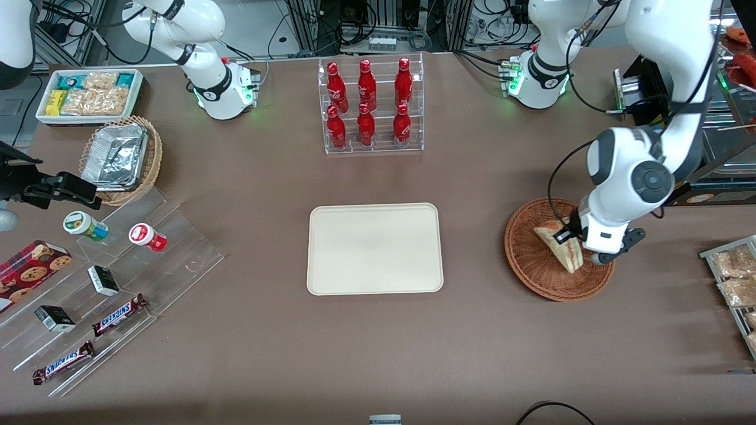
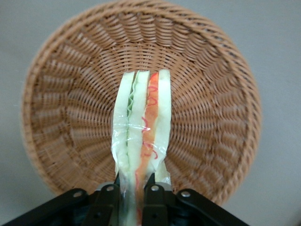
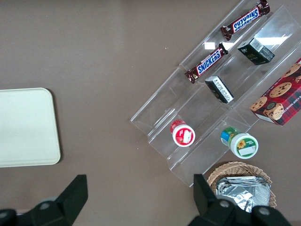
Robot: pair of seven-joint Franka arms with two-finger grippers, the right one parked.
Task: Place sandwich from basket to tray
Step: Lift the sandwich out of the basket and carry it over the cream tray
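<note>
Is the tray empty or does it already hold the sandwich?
Empty. The tray shows only bare surface; the sandwich is over the basket, pinched in the left arm's hand.

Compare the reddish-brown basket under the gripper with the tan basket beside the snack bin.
The reddish-brown basket is a wide, shallow bowl; the tan basket looks smaller with taller walls. The reddish-brown one holds a wrapped sandwich, gripped by the gripper; the tan one holds a foil container. The first sits toward the working arm's end of the table, the second toward the parked arm's. Both are round woven wicker.
</note>
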